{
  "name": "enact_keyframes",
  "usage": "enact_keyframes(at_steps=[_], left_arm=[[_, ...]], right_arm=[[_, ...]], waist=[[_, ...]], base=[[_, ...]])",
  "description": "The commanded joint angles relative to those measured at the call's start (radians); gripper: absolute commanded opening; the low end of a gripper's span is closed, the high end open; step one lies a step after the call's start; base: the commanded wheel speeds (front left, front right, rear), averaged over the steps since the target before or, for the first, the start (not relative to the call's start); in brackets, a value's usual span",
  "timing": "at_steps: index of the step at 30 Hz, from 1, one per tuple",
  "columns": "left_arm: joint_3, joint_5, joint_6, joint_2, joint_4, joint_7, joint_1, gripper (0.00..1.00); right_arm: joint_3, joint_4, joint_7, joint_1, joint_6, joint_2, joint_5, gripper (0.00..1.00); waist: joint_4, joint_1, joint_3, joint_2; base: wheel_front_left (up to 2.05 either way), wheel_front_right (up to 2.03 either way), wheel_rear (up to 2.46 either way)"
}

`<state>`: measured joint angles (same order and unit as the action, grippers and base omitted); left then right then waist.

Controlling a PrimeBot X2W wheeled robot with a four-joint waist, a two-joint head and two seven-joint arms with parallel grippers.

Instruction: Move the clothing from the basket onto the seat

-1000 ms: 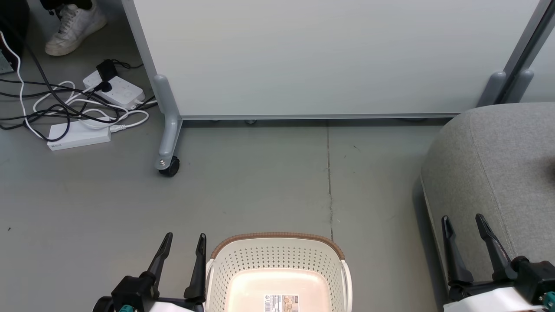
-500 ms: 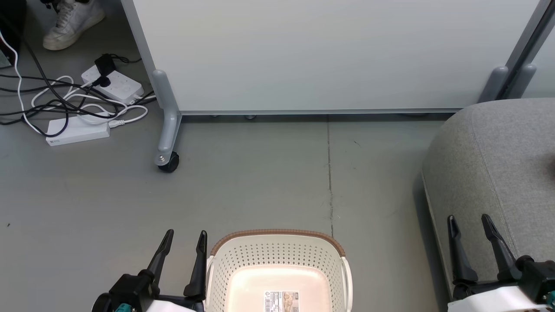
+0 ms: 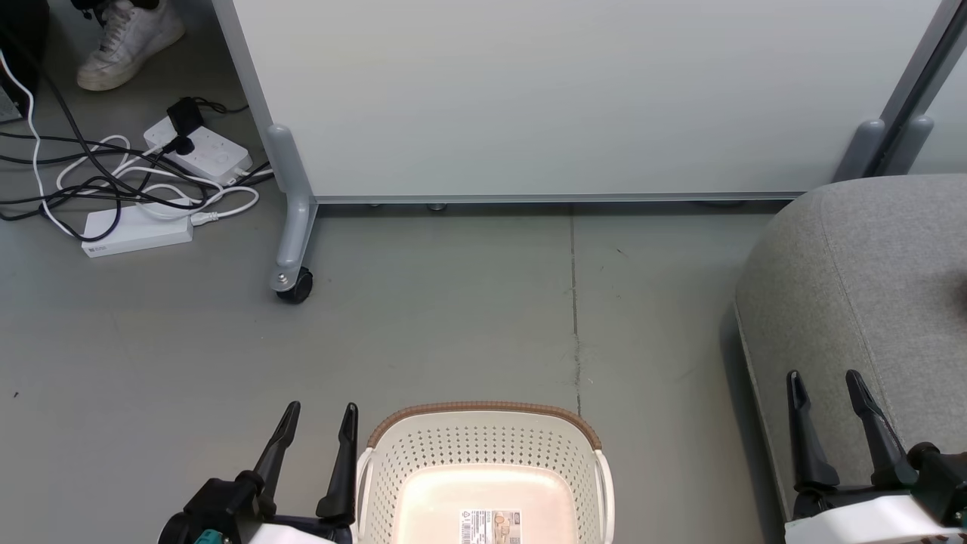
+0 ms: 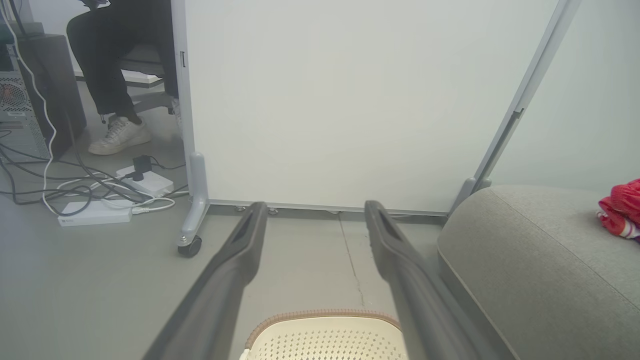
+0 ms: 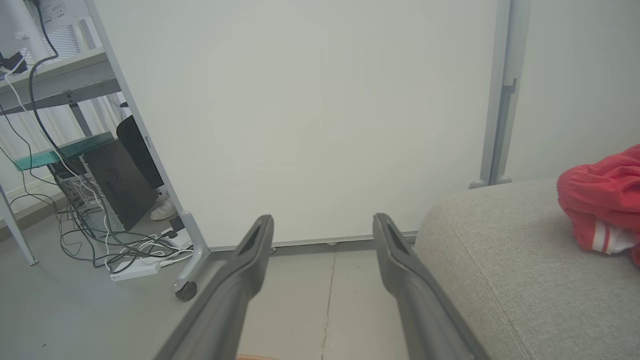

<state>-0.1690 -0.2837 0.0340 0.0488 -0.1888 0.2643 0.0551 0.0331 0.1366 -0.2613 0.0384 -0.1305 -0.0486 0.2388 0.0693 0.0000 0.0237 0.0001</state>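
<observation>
We're looking at a big white partition panel (image 3: 529, 98) on a grey frame, standing across the back of the scene, with the grey floor (image 3: 453, 332) running out in front of it. Over on our right sits the seat (image 3: 869, 287), a broad grey cushion with a rounded corner and a stitched seam. And there's the clothing (image 5: 600, 200): a bright red heap with a white band, lying on top of the seat towards its far right side, well away from the basket.

Down at the bottom centre of the head view is the basket (image 3: 483, 412), cream with a brown rim and perforated walls. Its pale bottom shows, with a printed label stuck to it.

Our left gripper (image 3: 322, 412) hangs just beside the basket's left handle, fingers spread wide and nothing between them. Our right gripper (image 3: 822, 378) is at the front edge of the seat, fingers also parted wide and holding nothing. Whether it touches the fabric, we can't tell.

At the far left, two white power strips (image 3: 136, 234) lie in a tangle of black and white cables (image 3: 75, 174). Beyond them is a person's white shoe (image 3: 128, 45). Smallest of all, a black caster (image 3: 295, 289) carries the panel's left leg.
</observation>
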Motion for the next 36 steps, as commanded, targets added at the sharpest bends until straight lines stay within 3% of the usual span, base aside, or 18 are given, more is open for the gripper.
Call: enact_keyframes(at_steps=[1, 31, 32, 36], left_arm=[[0.006, -0.005, 0.003, 0.004, 0.000, 0.001, -0.004, 1.00], [0.002, -0.030, 0.012, 0.004, -0.007, 0.001, -0.006, 1.00], [0.001, -0.027, 0.010, 0.000, -0.010, 0.000, 0.000, 0.00], [-0.005, -0.031, 0.010, -0.003, -0.043, -0.002, 0.016, 0.00]], right_arm=[[0.006, -0.006, -0.004, -0.010, -0.001, -0.004, 0.002, 1.00], [0.002, -0.015, -0.004, -0.011, -0.001, -0.004, -0.046, 1.00], [-0.003, -0.011, 0.000, -0.006, 0.000, 0.000, -0.041, 0.00], [-0.009, 0.025, 0.005, 0.014, 0.000, 0.012, -0.036, 0.00]], waist=[[-0.001, 0.0000, 0.000, -0.0001], [0.007, 0.0000, -0.002, -0.0001], [0.007, 0.0000, -0.002, -0.0001], [0.007, 0.0000, -0.002, -0.0001]], base=[[0.00, 0.00, 0.00], [0.00, 0.00, 0.00], [0.00, 0.00, 0.00], [0.00, 0.00, 0.00]])
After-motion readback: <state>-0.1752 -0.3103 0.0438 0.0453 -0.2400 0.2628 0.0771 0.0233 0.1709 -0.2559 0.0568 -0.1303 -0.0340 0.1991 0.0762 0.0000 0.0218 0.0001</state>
